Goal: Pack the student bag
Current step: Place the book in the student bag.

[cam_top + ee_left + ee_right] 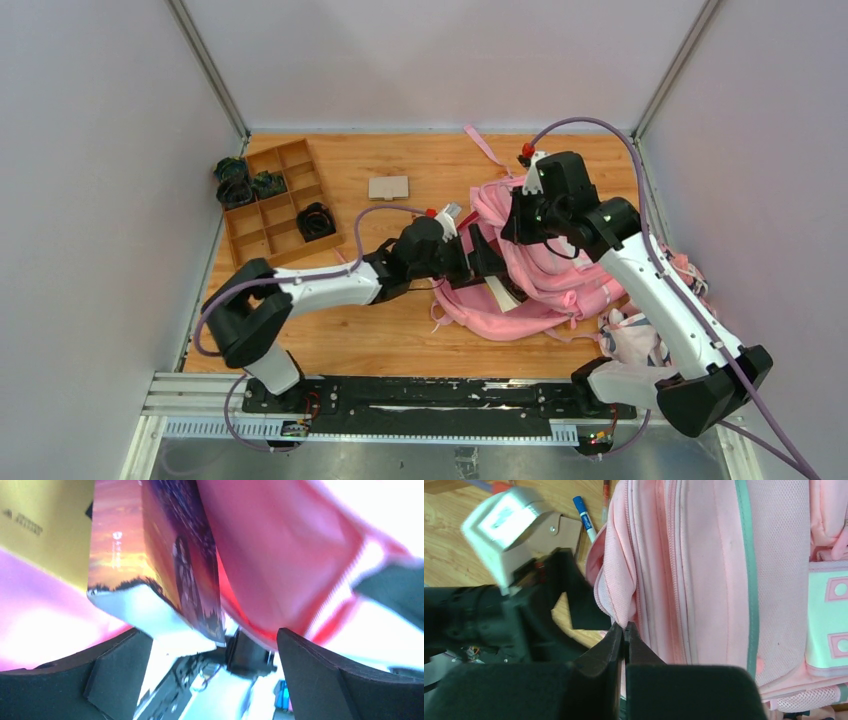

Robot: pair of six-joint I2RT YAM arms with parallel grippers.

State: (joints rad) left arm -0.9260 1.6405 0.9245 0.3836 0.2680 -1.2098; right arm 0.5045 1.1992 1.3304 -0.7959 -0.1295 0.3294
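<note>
Pinching the student bag [704, 580]: right claw [625, 629]

One student bag [545, 270], one wooden tray [262, 240], one tan card [388, 187], one blue marker [585, 517], one patterned cloth bundle [635, 340].

The student bag [560, 282] lies right of centre on the table [400, 340]; a divided tray [280, 205] sits far left, a cloth bundle [635, 338] just beside the bag's right.

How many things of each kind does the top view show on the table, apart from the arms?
pink backpack: 1
wooden tray: 1
dark bundles: 4
brown pouch: 1
patterned cloth bundle: 1
book: 1
Total: 9
</note>
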